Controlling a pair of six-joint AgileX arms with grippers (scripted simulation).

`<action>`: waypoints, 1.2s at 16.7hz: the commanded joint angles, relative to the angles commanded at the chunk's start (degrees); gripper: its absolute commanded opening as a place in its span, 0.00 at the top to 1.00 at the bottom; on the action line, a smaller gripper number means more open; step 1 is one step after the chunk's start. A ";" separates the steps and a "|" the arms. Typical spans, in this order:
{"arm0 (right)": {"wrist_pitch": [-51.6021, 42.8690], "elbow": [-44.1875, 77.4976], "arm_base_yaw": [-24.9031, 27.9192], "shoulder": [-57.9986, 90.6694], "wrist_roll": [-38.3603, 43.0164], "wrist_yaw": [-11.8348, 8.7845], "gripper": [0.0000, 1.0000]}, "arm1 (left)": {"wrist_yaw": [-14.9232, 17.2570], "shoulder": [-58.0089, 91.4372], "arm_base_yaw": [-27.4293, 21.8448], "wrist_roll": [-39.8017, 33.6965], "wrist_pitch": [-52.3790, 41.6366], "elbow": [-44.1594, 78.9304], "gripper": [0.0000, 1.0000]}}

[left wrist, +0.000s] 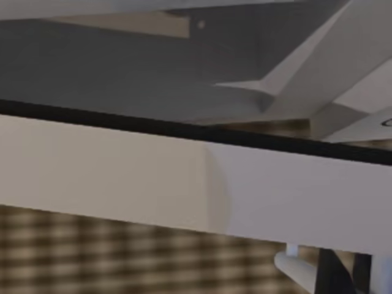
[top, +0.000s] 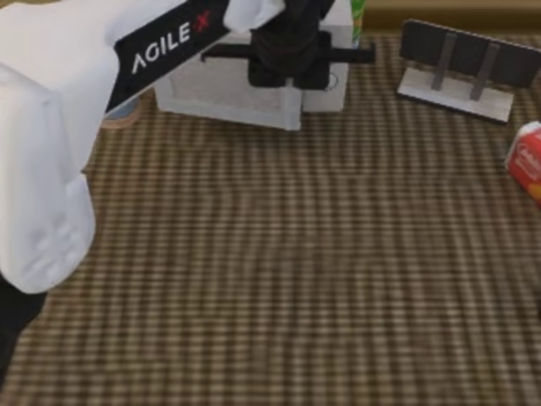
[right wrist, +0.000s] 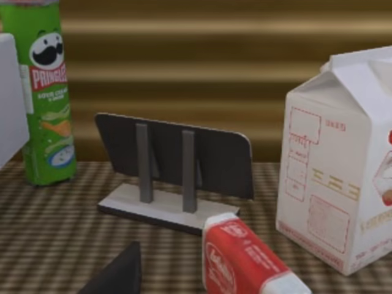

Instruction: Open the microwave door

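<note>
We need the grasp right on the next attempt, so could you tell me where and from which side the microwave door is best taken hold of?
Probably at the free edge of the microwave door, which already stands slightly proud of the microwave toward the table's open front. Coming from that front side leaves room to swing it out. The left gripper hangs over that spot, hiding any handle. The right arm is out of the top view.

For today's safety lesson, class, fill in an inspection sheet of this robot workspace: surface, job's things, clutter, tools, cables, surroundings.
Surface: brown checked tablecloth.
Job's things: white microwave at the far edge; its door is partly hidden by the arm, and how far it is open cannot be told.
Clutter: dark rack on a grey base, green Pringles can, white milk carton, red-and-white carton lying on its side.
Tools: left tool over the microwave front; right tool only partly in view.
Cables: nothing seen.
Surroundings: brown slatted wall behind the table.
</note>
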 joint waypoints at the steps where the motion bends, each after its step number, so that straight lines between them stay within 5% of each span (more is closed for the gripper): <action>1: 0.00 0.00 0.00 0.00 0.00 0.00 0.00 | 0.21 -0.90 0.13 0.72 0.74 -1.36 1.00; 7: 0.00 0.00 0.00 0.00 0.00 0.00 0.00 | 2.38 -6.13 0.89 5.21 5.29 -10.40 1.00; 20: 0.00 0.00 0.00 0.00 0.00 0.00 0.00 | 2.41 -6.17 0.90 5.24 5.33 -10.48 1.00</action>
